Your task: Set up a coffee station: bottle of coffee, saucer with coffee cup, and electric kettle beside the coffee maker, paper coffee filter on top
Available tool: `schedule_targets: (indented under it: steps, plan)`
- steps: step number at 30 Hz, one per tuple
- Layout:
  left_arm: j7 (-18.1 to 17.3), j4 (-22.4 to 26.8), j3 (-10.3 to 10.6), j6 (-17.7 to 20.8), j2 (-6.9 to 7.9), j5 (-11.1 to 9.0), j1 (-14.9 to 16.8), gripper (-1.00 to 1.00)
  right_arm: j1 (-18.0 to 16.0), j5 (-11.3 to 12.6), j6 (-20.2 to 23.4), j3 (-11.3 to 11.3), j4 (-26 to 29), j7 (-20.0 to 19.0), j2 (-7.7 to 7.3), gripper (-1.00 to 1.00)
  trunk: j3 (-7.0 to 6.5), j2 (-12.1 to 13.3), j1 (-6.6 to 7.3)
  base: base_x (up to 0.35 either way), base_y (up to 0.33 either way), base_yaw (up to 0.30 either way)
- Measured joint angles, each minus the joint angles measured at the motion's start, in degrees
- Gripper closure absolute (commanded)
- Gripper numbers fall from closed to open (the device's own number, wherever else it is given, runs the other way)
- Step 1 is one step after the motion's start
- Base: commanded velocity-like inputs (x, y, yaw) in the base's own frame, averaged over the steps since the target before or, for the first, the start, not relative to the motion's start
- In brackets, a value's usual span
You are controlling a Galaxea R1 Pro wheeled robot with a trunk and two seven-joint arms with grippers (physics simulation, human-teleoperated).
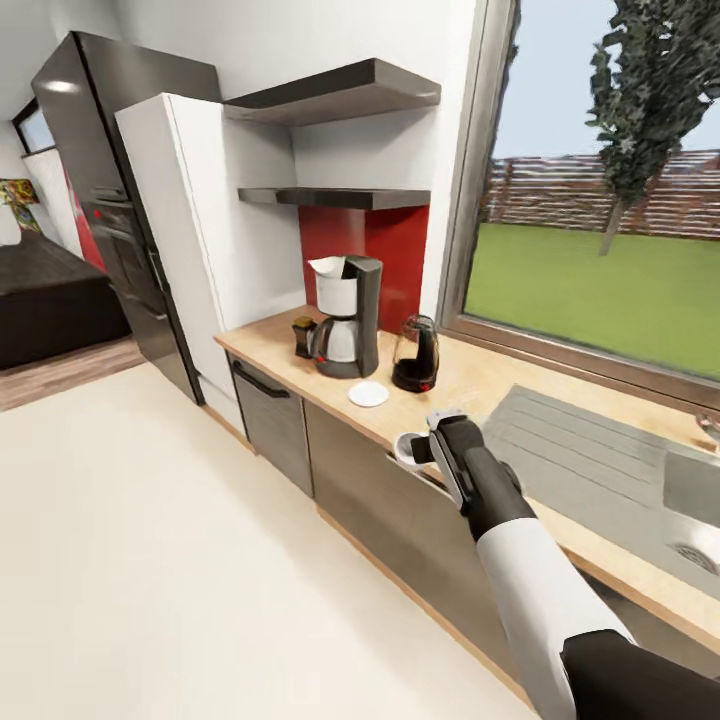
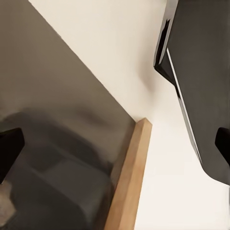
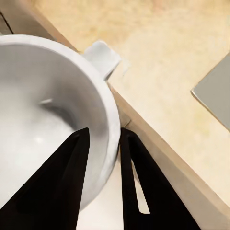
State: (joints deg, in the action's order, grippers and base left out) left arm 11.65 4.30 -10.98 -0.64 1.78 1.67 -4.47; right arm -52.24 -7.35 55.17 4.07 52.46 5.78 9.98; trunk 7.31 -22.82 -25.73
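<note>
Holding the coffee cup (image 1: 408, 449) by its rim, the right end effector (image 1: 428, 441) is just at the front edge of the tabletop (image 1: 470, 385), above the grey cabinet fronts. In the right wrist view the two dark fingers (image 3: 64, 187) are clenched on the white wall of the cup (image 3: 43, 120), one finger inside and one outside, and the handle of the cup points toward the wooden surface.

Further back on the tabletop stands the coffee maker (image 1: 346, 318), with a white paper coffee filter (image 1: 332, 268) sitting in its top. The bottle of coffee (image 1: 304, 337) is just beside it on the side toward the tall white cabinet (image 1: 190, 230). The electric kettle (image 1: 416, 354) stands near the coffee maker on the other side, toward the window (image 1: 610, 190). The saucer (image 1: 368, 394) lies in front, between the coffee maker and the kettle, and nothing rests on it. The cup is well apart from the saucer.

A sink (image 1: 690, 500) with its grey draining board is set in the tabletop on the right. Two dark shelves (image 1: 340, 95) hang on the wall above the coffee maker.

In the left wrist view the left end effector (image 2: 115, 143) has its dark fingertips (image 2: 9, 146) far apart, released, and they hold nothing; behind them are the floor and a wooden edge.
</note>
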Motion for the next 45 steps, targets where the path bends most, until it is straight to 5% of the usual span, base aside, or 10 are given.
schedule_targets:
  steps: [13, 45]
  plan:
    - [0.00, 0.00, 0.03, -0.12, 0.00, 0.00, 0.00, -1.00, 0.00, -0.01, 0.00, -0.16, -0.05, 0.00, 0.00, 1.00, 0.00, 0.00, 0.01, 0.259, 0.221, 0.200]
    - [-0.01, 0.17, 0.09, -0.08, 0.17, 0.02, 0.18, -1.00, 0.00, -0.01, 0.01, -1.46, -0.63, -0.01, 0.00, 1.00, -0.34, 0.02, -0.02, 0.224, 0.071, -0.056]
